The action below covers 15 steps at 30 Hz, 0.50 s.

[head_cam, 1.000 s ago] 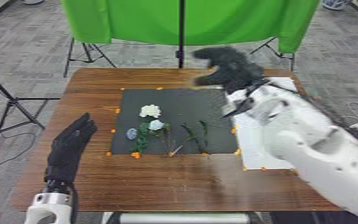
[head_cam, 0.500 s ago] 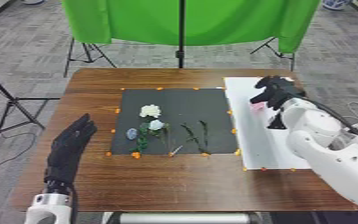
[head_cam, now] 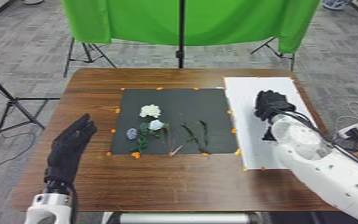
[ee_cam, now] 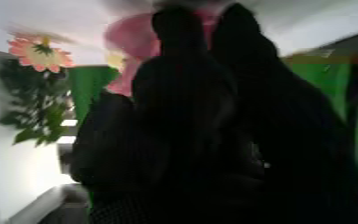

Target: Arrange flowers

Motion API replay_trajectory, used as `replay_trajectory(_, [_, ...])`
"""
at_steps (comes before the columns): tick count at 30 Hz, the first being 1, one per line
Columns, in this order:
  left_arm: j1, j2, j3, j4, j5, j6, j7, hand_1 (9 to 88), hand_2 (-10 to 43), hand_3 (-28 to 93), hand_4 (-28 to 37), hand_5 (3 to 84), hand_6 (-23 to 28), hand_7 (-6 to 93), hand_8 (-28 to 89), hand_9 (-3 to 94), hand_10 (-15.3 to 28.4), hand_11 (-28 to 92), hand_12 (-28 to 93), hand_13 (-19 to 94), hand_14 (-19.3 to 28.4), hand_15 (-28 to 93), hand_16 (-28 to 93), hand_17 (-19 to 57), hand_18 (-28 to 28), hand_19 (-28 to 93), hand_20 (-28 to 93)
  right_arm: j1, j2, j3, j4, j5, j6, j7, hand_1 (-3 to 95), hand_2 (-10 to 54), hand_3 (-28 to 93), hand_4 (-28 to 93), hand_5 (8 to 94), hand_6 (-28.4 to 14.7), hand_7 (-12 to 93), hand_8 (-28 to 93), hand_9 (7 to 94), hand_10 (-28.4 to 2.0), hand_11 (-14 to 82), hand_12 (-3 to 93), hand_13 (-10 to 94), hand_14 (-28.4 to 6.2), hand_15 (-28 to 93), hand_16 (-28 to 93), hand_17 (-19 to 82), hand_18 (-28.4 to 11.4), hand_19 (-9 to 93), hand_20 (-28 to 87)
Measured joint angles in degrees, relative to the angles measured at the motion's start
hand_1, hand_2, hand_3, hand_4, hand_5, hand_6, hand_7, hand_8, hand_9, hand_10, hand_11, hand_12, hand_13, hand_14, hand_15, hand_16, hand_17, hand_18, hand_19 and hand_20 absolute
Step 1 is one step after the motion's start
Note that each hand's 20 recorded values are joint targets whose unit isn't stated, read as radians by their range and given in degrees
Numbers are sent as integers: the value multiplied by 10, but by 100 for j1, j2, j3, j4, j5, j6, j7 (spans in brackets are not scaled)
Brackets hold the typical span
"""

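- While the left hand (head_cam: 67, 150) is held above the left part of the brown table (head_cam: 95, 187), its fingers lie straight; open, with nothing in its hold.
- Right hand (head_cam: 271, 104) over the white sheet (head_cam: 253, 147), on the table's right side. How far open it is, and whether it has hold of anything: cannot tell.
- Right wrist view: 1 pink flower (ee_cam: 133, 37) just beyond the black glove of the right hand (ee_cam: 189, 115), partly hidden by it. Contact between the 2: cannot tell.
- Same view: 1 pink daisy-like flower (ee_cam: 39, 54) beside the pink flower, with green foliage (ee_cam: 38, 112) near it.
- Head view: dark mat (head_cam: 180, 102) between the 2 hands, the white sheet just beside it.
- On the mat: 1 white bloom (head_cam: 151, 110); 1 pale bloom (head_cam: 156, 125) nearer the robot; 1 bluish piece (head_cam: 132, 133) to its left; green leaves (head_cam: 142, 143) close by.
- Also on the mat: 2 dark green stems (head_cam: 192, 135), lying side by side to the right of the blooms.
- Orange pieces (head_cam: 136, 155) at intervals around the mat's edge.
- Beyond the table: green cloth (head_cam: 131, 22), with a black stand (head_cam: 181, 45) in front.
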Motion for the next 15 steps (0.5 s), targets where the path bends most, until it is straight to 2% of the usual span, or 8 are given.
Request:
replay_trajectory(3, [10, -4, -2, -3, -1, 0, 0, 294, -95, 651, -164, 403, 33, 78, -45, 365, 109, 101, 165, 271, 148, 123, 72, 0, 150, 38, 186, -44, -18, -79, 165, 16, 664, -15, 671, -95, 517, -157, 792, -26, 181, 110, 903, -105, 77, 358, 936, -14, 533, 337, 687, -71, 932, 443])
replay_trajectory(6, [23, -3, -6, -8, -3, 0, 0, 294, -95, 651, -163, 403, 34, 78, -45, 366, 109, 101, 165, 271, 148, 122, 71, 0, 150, 38, 186, -173, 10, 24, 48, 70, 775, -42, 675, -95, 515, -153, 795, -27, 182, 116, 906, -107, 77, 362, 937, -14, 535, 335, 689, -71, 932, 445])
replay_trajectory(11, [40, 2, -8, -18, -4, 0, -1, 294, -95, 652, -164, 403, 34, 77, -44, 366, 109, 102, 165, 271, 148, 122, 72, 1, 150, 38, 185, -273, 181, 152, -677, 513, 932, -131, 667, -95, 522, -151, 796, -27, 179, 120, 906, -106, 76, 365, 937, -13, 538, 333, 690, -69, 932, 449])
replay_trajectory(15, [32, 5, -7, -18, -4, -1, -13, 295, -95, 650, -163, 403, 34, 77, -44, 365, 109, 101, 165, 271, 148, 123, 72, 0, 150, 37, 185, 28, 213, -59, -1243, 1350, 981, -404, 664, -95, 526, -152, 796, -25, 178, 121, 906, -106, 74, 363, 937, -13, 539, 332, 691, -70, 932, 451])
